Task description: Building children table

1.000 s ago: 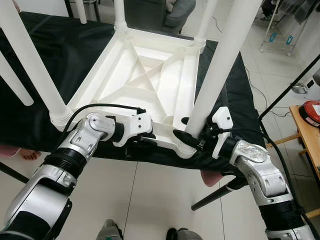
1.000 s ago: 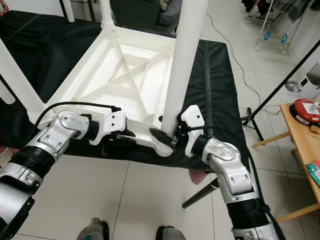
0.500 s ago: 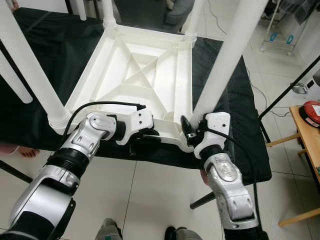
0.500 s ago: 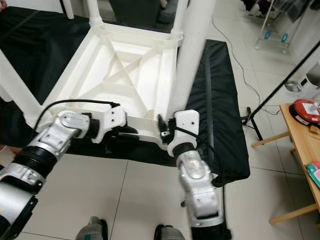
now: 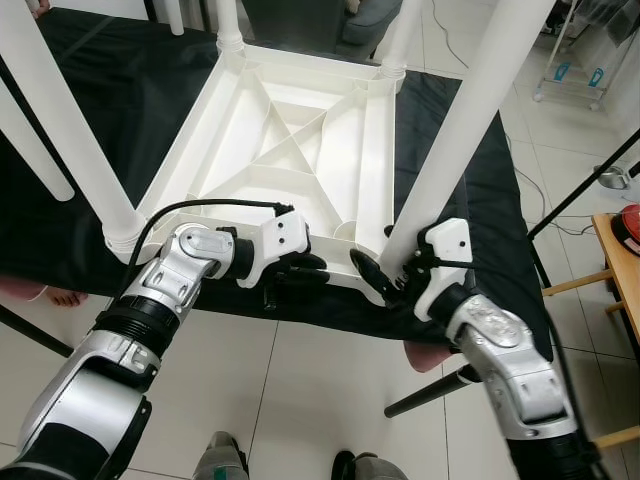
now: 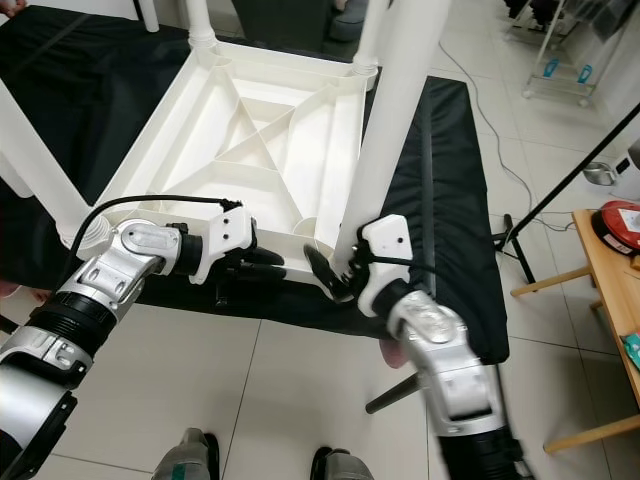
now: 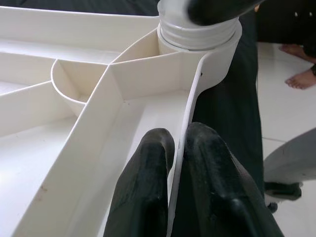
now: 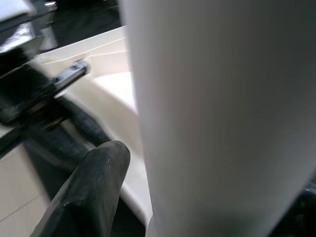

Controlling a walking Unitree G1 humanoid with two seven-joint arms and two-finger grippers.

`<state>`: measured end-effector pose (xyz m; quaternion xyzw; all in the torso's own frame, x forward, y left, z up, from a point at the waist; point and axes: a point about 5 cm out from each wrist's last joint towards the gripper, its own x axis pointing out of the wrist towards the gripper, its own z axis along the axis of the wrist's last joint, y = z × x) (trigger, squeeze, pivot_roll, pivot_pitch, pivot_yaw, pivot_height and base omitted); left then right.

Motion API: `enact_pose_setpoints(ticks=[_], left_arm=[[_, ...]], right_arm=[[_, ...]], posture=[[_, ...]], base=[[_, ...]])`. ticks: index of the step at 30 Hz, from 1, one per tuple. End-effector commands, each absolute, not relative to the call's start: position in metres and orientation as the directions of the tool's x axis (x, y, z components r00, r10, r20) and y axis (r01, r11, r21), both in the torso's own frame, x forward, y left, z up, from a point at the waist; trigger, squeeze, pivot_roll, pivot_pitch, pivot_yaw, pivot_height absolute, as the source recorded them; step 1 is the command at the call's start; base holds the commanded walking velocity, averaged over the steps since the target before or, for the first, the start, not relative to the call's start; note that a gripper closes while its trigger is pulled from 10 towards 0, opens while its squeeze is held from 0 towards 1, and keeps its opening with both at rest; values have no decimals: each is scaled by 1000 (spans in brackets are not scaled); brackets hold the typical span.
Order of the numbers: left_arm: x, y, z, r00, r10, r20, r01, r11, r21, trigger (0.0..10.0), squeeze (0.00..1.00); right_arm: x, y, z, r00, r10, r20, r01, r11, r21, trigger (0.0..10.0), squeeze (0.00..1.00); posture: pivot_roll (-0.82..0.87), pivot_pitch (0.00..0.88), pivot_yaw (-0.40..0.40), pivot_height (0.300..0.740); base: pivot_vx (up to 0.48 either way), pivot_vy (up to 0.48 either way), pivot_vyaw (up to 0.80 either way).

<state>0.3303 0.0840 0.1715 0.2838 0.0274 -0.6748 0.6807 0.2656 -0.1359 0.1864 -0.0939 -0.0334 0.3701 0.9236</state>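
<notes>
A white children's table lies upside down on a black-covered surface, its legs pointing up. My left gripper is shut on the table's near rim, one finger inside the rim and one outside. My right gripper is at the base of the near right leg, where the leg meets its corner socket. In the right wrist view the leg stands between the fingers, with one black finger against its side.
The near left leg and the two far legs stand upright. A bare foot shows under the surface's left edge. A wooden table and a black stand rod are to the right. Tiled floor lies in front.
My right elbow swung in beneath the gripper and back out to the right, while the gripper stayed at the leg's base. The left gripper kept its hold on the rim.
</notes>
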Motion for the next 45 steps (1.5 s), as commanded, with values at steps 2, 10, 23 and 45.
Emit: enact_pose_setpoints(ticks=[2, 10, 23, 45], left_arm=[[310, 60, 173, -179, -872, -455, 882, -347, 318, 0, 0], [309, 61, 172, -180, -871, -456, 882, -349, 318, 0, 0], [309, 60, 173, -178, -878, -444, 883, -342, 322, 0, 0], [312, 53, 175, -132, -905, -404, 874, -299, 384, 0, 0]], right_arm=[[253, -124, 192, 480, 872, -97, -866, 454, -210, 10000, 0], [264, -129, 187, 481, 865, -145, -866, 443, -232, 10000, 0], [298, -129, 159, 916, 378, -132, -397, 899, -185, 0, 0], [281, -134, 175, 991, 6, 131, 12, 991, -136, 10000, 329]], posture=[[138, 161, -52, 740], [141, 160, -53, 740], [141, 163, -59, 740], [137, 152, -62, 740]], base=[[0, 0, 0], [0, 0, 0], [0, 0, 0], [0, 0, 0]])
